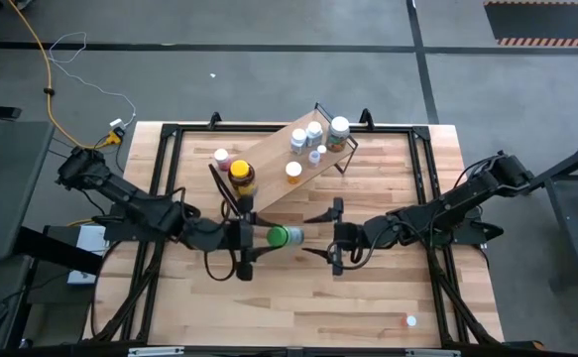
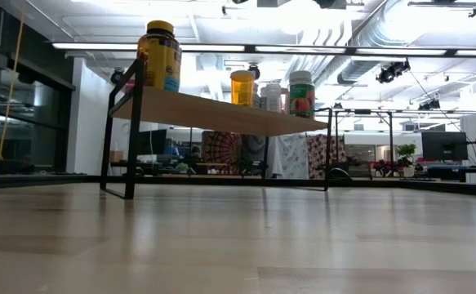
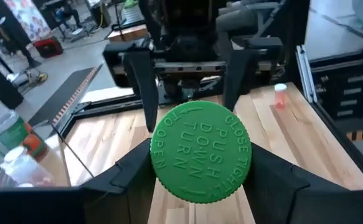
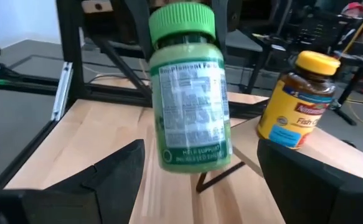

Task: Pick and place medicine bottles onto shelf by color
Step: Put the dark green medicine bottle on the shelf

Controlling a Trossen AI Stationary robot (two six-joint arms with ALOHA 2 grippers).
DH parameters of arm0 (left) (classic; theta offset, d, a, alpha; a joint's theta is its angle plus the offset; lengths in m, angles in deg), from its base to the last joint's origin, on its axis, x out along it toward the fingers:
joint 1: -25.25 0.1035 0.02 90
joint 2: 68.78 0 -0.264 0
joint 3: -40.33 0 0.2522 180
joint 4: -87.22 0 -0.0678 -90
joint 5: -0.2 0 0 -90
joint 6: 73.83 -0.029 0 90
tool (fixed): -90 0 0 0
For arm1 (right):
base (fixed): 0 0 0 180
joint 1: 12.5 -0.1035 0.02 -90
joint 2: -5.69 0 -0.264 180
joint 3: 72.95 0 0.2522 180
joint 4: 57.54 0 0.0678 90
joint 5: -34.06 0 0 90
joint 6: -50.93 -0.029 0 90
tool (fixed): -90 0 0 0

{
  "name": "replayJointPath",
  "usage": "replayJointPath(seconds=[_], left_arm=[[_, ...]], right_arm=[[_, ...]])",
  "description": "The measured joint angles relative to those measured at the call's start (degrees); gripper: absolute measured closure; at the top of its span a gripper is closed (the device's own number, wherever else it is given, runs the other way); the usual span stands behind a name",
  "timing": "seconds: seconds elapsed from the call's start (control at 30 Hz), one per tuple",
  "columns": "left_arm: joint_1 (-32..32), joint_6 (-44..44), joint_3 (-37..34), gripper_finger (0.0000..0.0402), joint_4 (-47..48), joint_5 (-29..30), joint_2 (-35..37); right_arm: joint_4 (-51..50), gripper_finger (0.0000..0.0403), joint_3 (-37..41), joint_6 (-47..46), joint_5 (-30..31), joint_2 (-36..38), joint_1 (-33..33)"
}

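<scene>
1. I've got the green bottle [image 1: 285, 236] held sideways in the air, between my two claws, well short of the shelf [image 1: 287, 162].
2. Left claw [image 1: 254, 236] sits at the cap end; its fingers flank the cap [image 3: 200, 152] partway open, gripping it.
3. Right claw [image 1: 334, 236] faces the bottle's base, wide and holding nothing (a clear gap remains).
4. Key relation: the bottle's long axis runs claw to claw, cap toward the left arm, which is nearer.
5. Shelf already carries the amber jar [image 1: 242, 178] and white bottles [image 1: 313, 137]; I judge green goes to the right claw next.
</scene>
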Motion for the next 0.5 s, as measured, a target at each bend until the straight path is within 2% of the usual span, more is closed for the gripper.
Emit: replayJointPath(seconds=[0.17,0.33,0.5], left_arm=[[1.1,4.2,0.0,0.0215,0.8,0.9,-0.1],[1.4,4.9,0.0,0.0215,-0.5,1.5,-3.4],[1.3,4.9,0.0,0.0212,-0.8,5.7,-8.1]], right_arm=[[2.1,0.01,0.0,0.0,0.5,-0.4,0.0],[6.0,0.01,0.0,0.5,0.5,-3.4,0.4],[3.8,0.01,-2.0,0.8,1.1,-5.2,2.0]])
